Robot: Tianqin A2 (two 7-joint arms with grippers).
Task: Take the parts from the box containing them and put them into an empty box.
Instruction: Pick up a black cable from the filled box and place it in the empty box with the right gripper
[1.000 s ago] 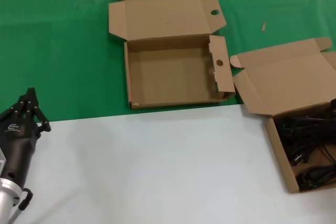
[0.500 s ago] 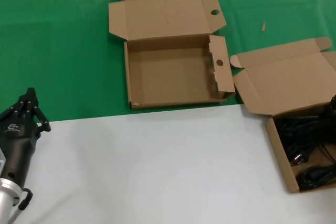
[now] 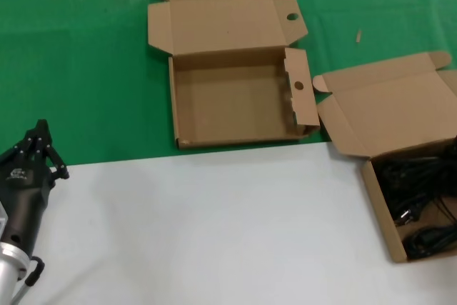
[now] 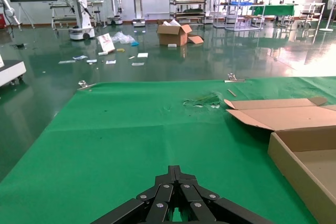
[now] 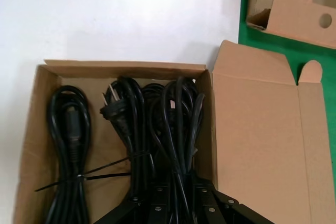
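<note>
**Right tool in the cable box, left tool parked at the near corner**

Nearest in, the left tool [image 3: 39,141] sits at the desk's [image 3: 214,233] near left corner, over the white sheet's edge, fingers together in a point, holding nothing. It points out across the green mat [image 3: 78,69].

At the desk's right edge lies the box of cables [image 3: 378,208], lid thrown back toward the far side. The black cables [image 3: 418,198] lie inside as long looped bundles side by side; a plug [image 5: 114,109] shows at one end of the middle bundle, and a thin tie crosses the outer one. The right tool [image 5: 176,205] is out of the head camera's sight, but its own wrist camera shows it down among the cables at the bundle nearest the lid. Whether its fingers are apart or together, I cannot tell, as only their bases show.

Farther off, near the middle of the mat, sits the second box [image 3: 235,101], tray bare, lid open toward the far edge, a round hole [image 3: 292,16] in its lid tab and another in the side flap.
</note>
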